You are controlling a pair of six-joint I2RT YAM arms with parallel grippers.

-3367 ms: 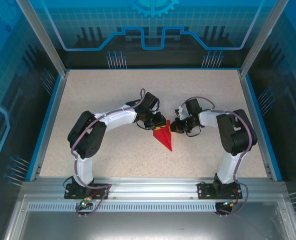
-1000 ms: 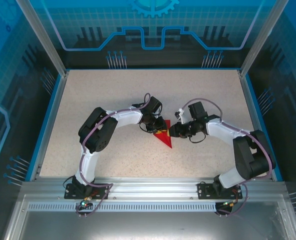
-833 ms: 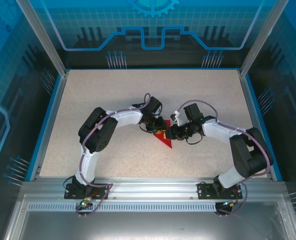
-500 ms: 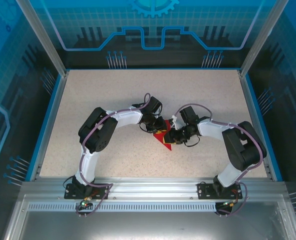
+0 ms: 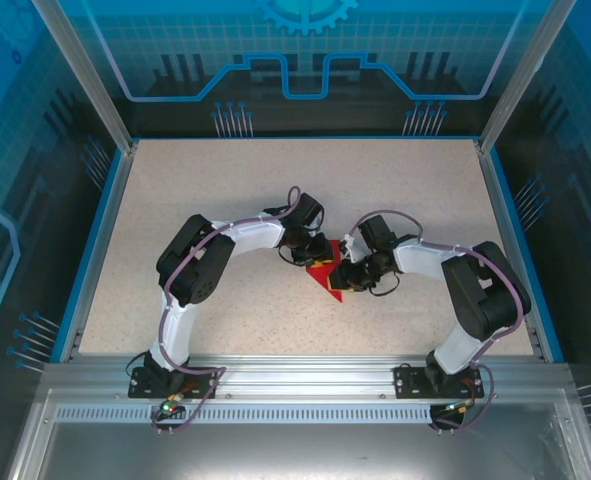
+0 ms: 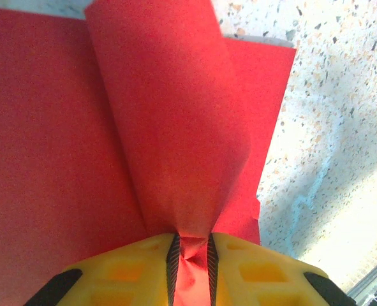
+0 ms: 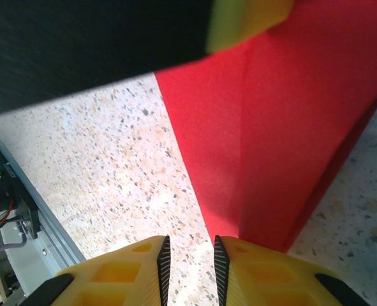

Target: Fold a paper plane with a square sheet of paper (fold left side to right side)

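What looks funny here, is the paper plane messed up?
A little. One flap of the red paper plane puffs up into a rounded hump instead of lying flat. The left jaws pinch its near end, so the paper bunches and crinkles there. Nothing looks torn.

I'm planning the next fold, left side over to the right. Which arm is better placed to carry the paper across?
Left. The left gripper is shut on a raised flap of the red paper. The right gripper pinches nothing: bare table shows in its narrow gap beside the paper.
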